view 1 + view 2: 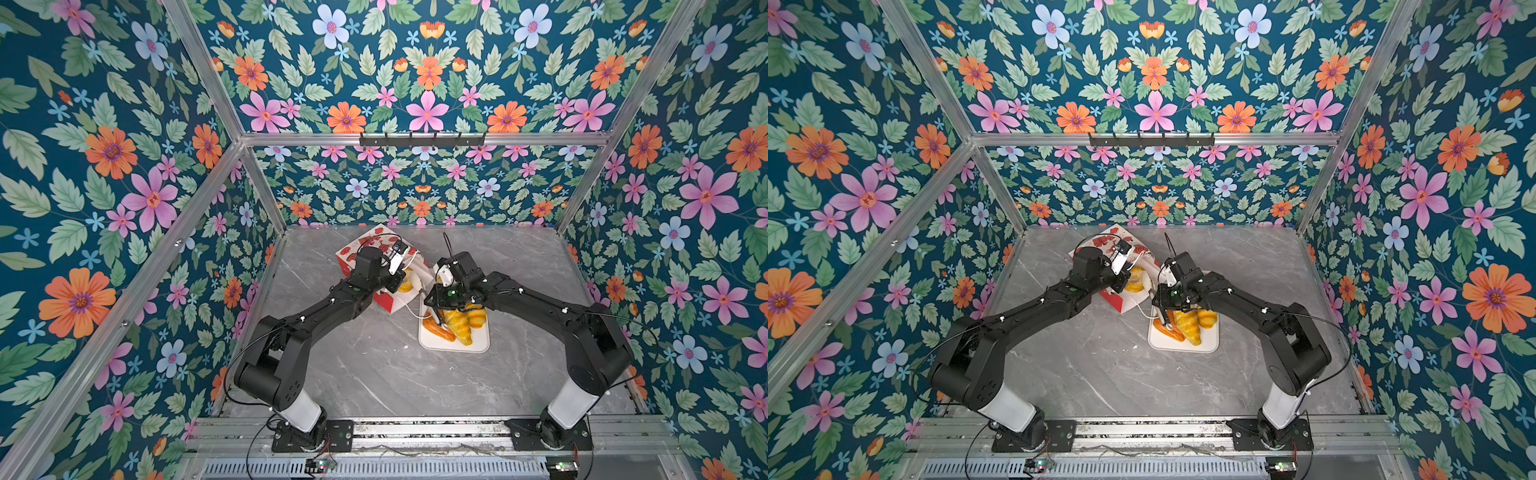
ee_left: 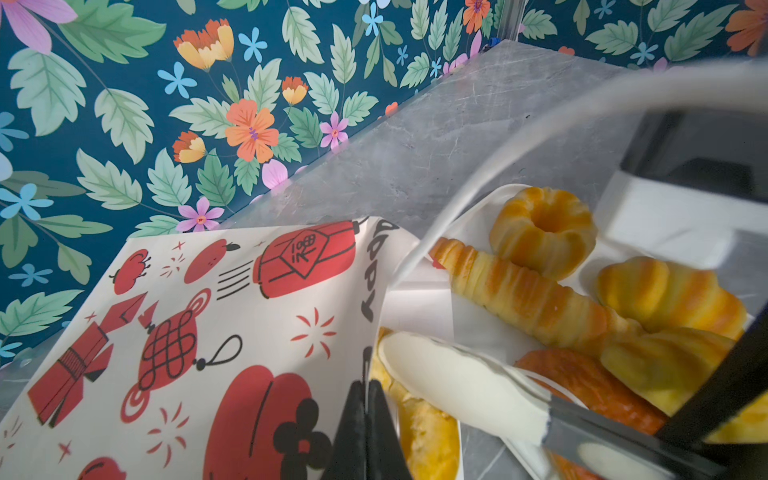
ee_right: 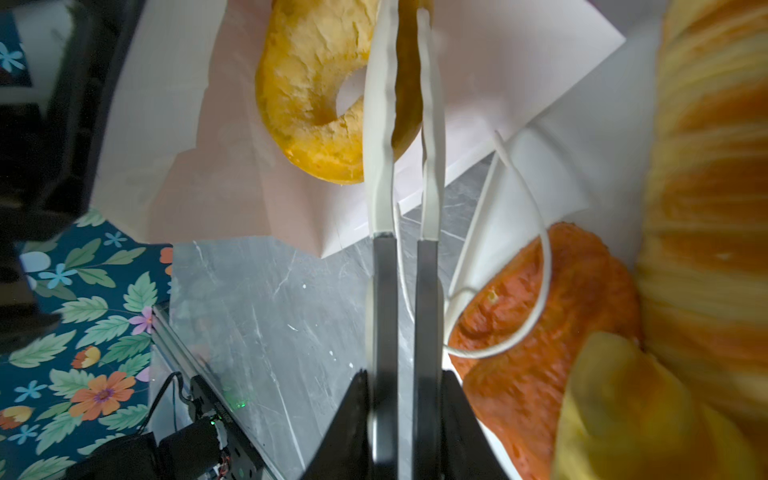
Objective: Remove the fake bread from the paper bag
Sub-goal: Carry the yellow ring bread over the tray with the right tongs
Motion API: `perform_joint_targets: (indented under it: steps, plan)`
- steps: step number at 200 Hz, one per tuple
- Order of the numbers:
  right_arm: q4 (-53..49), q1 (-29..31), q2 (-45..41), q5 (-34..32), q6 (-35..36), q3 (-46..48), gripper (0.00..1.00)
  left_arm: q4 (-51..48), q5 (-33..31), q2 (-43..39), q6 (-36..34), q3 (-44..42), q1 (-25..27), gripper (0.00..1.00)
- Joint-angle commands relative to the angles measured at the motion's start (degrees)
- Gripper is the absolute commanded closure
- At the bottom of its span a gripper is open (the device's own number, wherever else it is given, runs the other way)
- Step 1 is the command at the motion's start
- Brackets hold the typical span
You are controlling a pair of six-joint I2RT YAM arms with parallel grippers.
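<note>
The white paper bag (image 1: 374, 245) (image 2: 208, 332) with red prints lies tipped, its mouth facing the tray. My left gripper (image 2: 365, 388) (image 1: 398, 277) is shut on the rim of the bag's mouth. My right gripper (image 3: 405, 382) (image 1: 434, 301) is shut on metal tongs (image 3: 386, 291) with white tips. The tips reach into the bag and straddle one side of a golden ring-shaped fake bread (image 3: 307, 95) (image 1: 405, 284) (image 1: 1136, 280). Other fake bread lies on the tray: a croissant (image 1: 457, 322) (image 3: 715, 166), an orange pastry (image 1: 436, 328) (image 3: 540, 332), a fluted ring (image 2: 540, 228) and a long horn (image 2: 523, 295).
The flat white tray (image 1: 457, 345) (image 1: 1183, 347) sits on the grey marble table (image 1: 374, 374) just right of the bag. The bag's white cord handle (image 3: 536, 249) loops over the tray's edge by the orange pastry. Floral walls enclose the table on three sides.
</note>
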State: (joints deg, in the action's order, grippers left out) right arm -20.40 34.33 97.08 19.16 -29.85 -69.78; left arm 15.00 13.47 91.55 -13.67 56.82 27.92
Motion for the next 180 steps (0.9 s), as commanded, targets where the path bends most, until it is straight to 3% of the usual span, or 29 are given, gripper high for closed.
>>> perform_joint_targets:
  steps: [1, 101, 180]
  plan:
    - [-5.0, 0.0, -1.59, -3.47, 3.35, 0.0, 1.0, 2.21, -0.69, 0.03, -0.02, -0.12, -0.14, 1.0]
    - [-19.41, -2.15, -5.67, -13.4, 9.15, -4.86, 1.0, 8.29, -5.66, -0.21, 1.84, -3.73, -2.1, 1.0]
    - [-28.78, -5.17, 2.98, -15.72, 15.3, -16.27, 1.0, 12.74, -6.22, -3.59, 3.08, -8.34, -6.63, 1.0]
